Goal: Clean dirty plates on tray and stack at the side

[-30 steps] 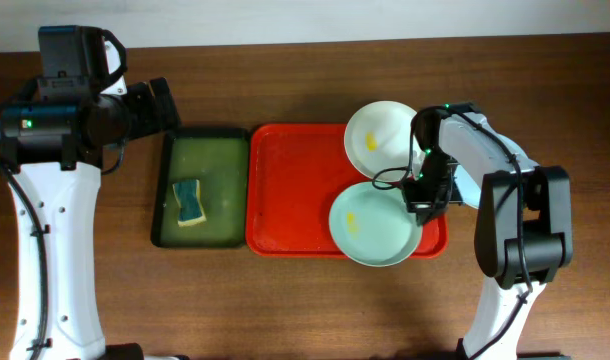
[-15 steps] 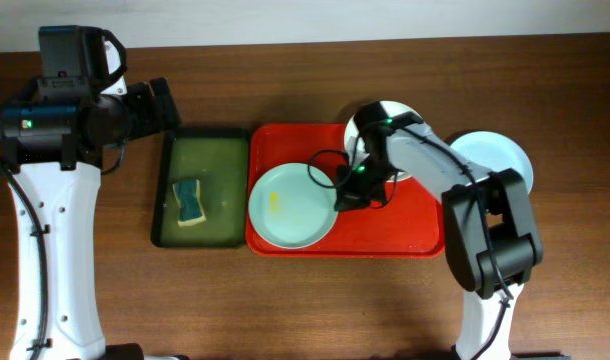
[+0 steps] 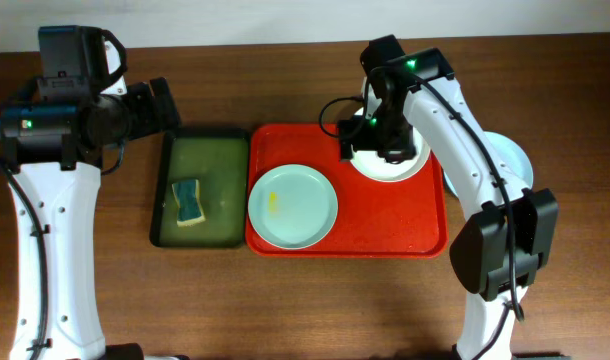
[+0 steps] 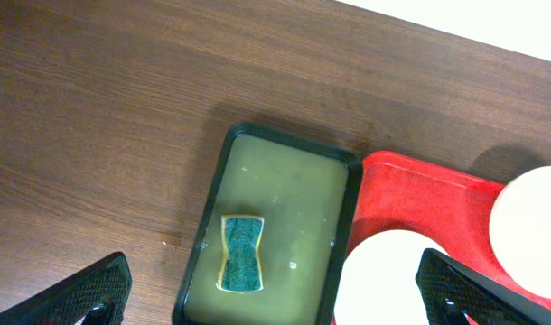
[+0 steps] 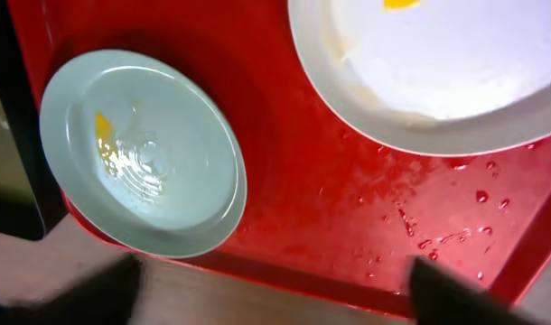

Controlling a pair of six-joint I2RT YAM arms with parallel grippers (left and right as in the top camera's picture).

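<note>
Over the red tray (image 3: 385, 225), near its 1 o'clock corner, the right gripper (image 5: 275, 293) hangs above the white plate (image 3: 395, 170). Its claw fingers are spread apart and grip nothing. A yellow smear shows near that plate's middle in the wrist view. A pale blue-green plate (image 3: 293, 206), also smeared yellow, lies at the tray's 9 o'clock end. A third plate (image 3: 513, 155) sits on the table (image 3: 285, 300) beyond the tray's 3 o'clock side, partly hidden by the right arm (image 3: 470, 160). The left gripper (image 4: 275, 293) hovers with its fingers well apart off the 11 o'clock corner of the green tray (image 3: 220, 165), where a sponge (image 3: 189, 201) lies.
</note>
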